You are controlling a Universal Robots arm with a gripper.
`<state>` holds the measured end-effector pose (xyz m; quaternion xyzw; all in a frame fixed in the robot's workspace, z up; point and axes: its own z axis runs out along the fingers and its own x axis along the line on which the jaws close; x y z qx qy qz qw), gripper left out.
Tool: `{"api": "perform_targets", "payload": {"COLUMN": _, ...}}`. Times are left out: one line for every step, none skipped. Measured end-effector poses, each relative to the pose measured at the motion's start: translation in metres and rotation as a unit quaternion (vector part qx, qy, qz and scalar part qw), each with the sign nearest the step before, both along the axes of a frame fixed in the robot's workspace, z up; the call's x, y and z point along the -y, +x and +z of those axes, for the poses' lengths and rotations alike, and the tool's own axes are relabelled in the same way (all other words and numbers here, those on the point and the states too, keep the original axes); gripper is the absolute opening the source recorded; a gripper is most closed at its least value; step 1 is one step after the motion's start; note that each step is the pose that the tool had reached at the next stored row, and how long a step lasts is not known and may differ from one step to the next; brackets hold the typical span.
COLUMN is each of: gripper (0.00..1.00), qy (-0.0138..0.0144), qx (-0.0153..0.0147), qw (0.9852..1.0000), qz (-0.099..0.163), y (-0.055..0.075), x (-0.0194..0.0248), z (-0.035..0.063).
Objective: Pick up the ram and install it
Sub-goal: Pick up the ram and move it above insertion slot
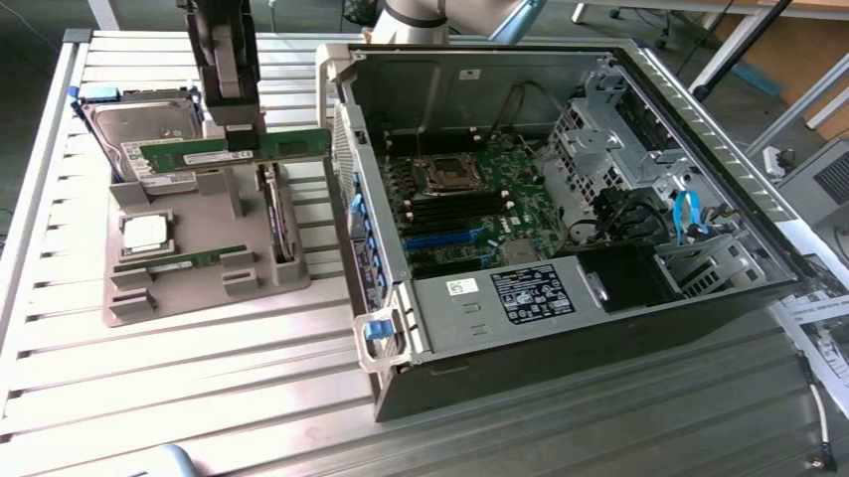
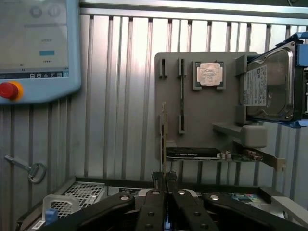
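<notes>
gripping the ram [image 1: 294, 146] at about its middle, the tool [image 1: 239, 147] is closed on the board's two faces. the green stick lies level and on edge, raised above the grey holder [image 1: 199, 298] toward the exterior view's left. in the wrist view the tool [image 2: 166, 179] appears as two dark fingers [image 2: 153, 211] pressed together, with the ram [image 2: 164, 144] seen edge-on as a thin pale line running out from between them.

just behind the held stick in the exterior view sits the hard drive [image 1: 139, 124] in its blue bracket, at the holder's far end. nearer, on the holder, are the square silver processor [image 1: 143, 234] in its recess, a second green memory stick [image 1: 186, 260] seated on edge between slotted posts, and a dark expansion card [image 1: 276, 224] standing on edge along the side nearest the computer.

the open computer case [image 1: 412, 89] lies on its side beside the holder, on the exterior view's right. its motherboard [image 1: 491, 199] faces up, with the processor socket [image 1: 442, 177] and a row of dark memory slots [image 1: 451, 211] next to it. holder and case both rest on the slatted metal worktop [image 1: 199, 397]. in the wrist view a teach pendant [image 2: 33, 43] with a red button [image 2: 9, 90] and a key [image 2: 30, 169] lie on the worktop, apart from the holder.
</notes>
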<state>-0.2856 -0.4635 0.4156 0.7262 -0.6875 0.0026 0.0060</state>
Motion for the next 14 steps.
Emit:
{"api": "perform_targets", "payload": {"gripper": 0.12, "qy": -0.0001, "qx": 0.0, "qw": 1.0, "qz": 0.0, "y": 0.001, "x": 0.0, "z": 0.0}}
{"api": "perform_targets", "payload": {"gripper": 0.12, "qy": -0.0002, "qx": 0.0, "qw": 1.0, "qz": 0.0, "y": 0.002, "x": 0.0, "z": 0.0}}
{"api": "perform_targets", "payload": {"gripper": 0.12, "qy": -0.0003, "qx": 0.0, "qw": 1.0, "qz": 0.0, "y": 0.003, "x": 0.0, "z": 0.0}}
{"api": "perform_targets", "payload": {"gripper": 0.12, "qy": -0.0004, "qx": 0.0, "qw": 1.0, "qz": 0.0, "y": 0.004, "x": 0.0, "z": 0.0}}
{"api": "perform_targets", "payload": {"gripper": 0.12, "qy": -0.0005, "qx": 0.0, "qw": 1.0, "qz": 0.0, "y": 0.005, "x": 0.0, "z": 0.0}}
{"api": "perform_targets", "payload": {"gripper": 0.12, "qy": -0.0006, "qx": 0.0, "qw": 1.0, "qz": 0.0, "y": 0.006, "x": 0.0, "z": 0.0}}
{"api": "perform_targets", "payload": {"gripper": 0.12, "qy": -0.0009, "qx": 0.0, "qw": 1.0, "qz": 0.0, "y": 0.008, "x": 0.0, "z": 0.0}}
{"api": "perform_targets", "payload": {"gripper": 0.12, "qy": -0.0012, "qx": 0.0, "qw": 1.0, "qz": 0.0, "y": 0.01, "x": 0.0, "z": 0.0}}
{"api": "perform_targets", "payload": {"gripper": 0.12, "qy": -0.0015, "qx": 0.0, "qw": 1.0, "qz": 0.0, "y": 0.012, "x": 0.0, "z": 0.0}}
{"api": "perform_targets", "payload": {"gripper": 0.12, "qy": -0.0017, "qx": 0.0, "qw": 1.0, "qz": 0.0, "y": 0.013, "x": 0.0, "z": 0.0}}
{"api": "perform_targets", "payload": {"gripper": 0.12, "qy": -0.0019, "qx": -0.0001, "qw": 1.0, "qz": 0.0, "y": 0.015, "x": 0.0, "z": 0.0001}}
{"api": "perform_targets", "payload": {"gripper": 0.12, "qy": -0.0021, "qx": 0.0, "qw": 1.0, "qz": 0.0, "y": 0.016, "x": 0.0, "z": 0.0}}
{"api": "perform_targets", "payload": {"gripper": 0.12, "qy": -0.0023, "qx": 0.0, "qw": 1.0, "qz": 0.0, "y": 0.018, "x": 0.0, "z": 0.0}}
{"api": "perform_targets", "payload": {"gripper": 0.12, "qy": -0.0025, "qx": 0.0, "qw": 1.0, "qz": 0.0, "y": 0.019, "x": 0.0, "z": 0.0}}
